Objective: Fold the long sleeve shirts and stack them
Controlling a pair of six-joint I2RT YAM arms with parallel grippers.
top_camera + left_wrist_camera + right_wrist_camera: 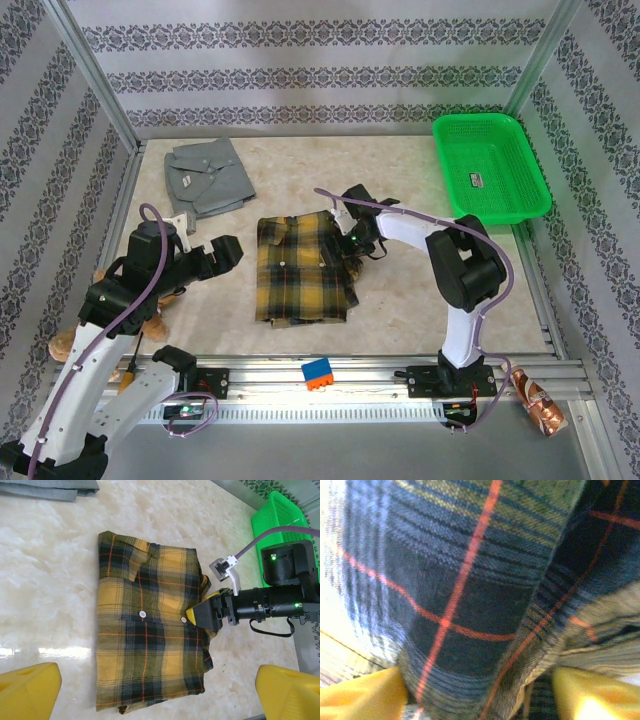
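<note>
Right wrist: woven plaid flannel [470, 605] bunched between right hand [480, 700] yellow fingers [365, 697].

left arm [105, 320] leans in from the near left corner, elbow bent, with the left gripper [226, 250] held aloft, jaws spread wide. right arm [455, 262] folds forward and leftward, right gripper [199, 616] low, its yellow fingers [365, 696] apart, straddling a fold of the plaid shirt [470, 580]; grip unclear.

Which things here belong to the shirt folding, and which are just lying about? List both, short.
Job: plaid shirt; grey shirt.
Lying about: green basket; brown plush toy; blue-and-orange block; shiny copper-coloured object.
</note>
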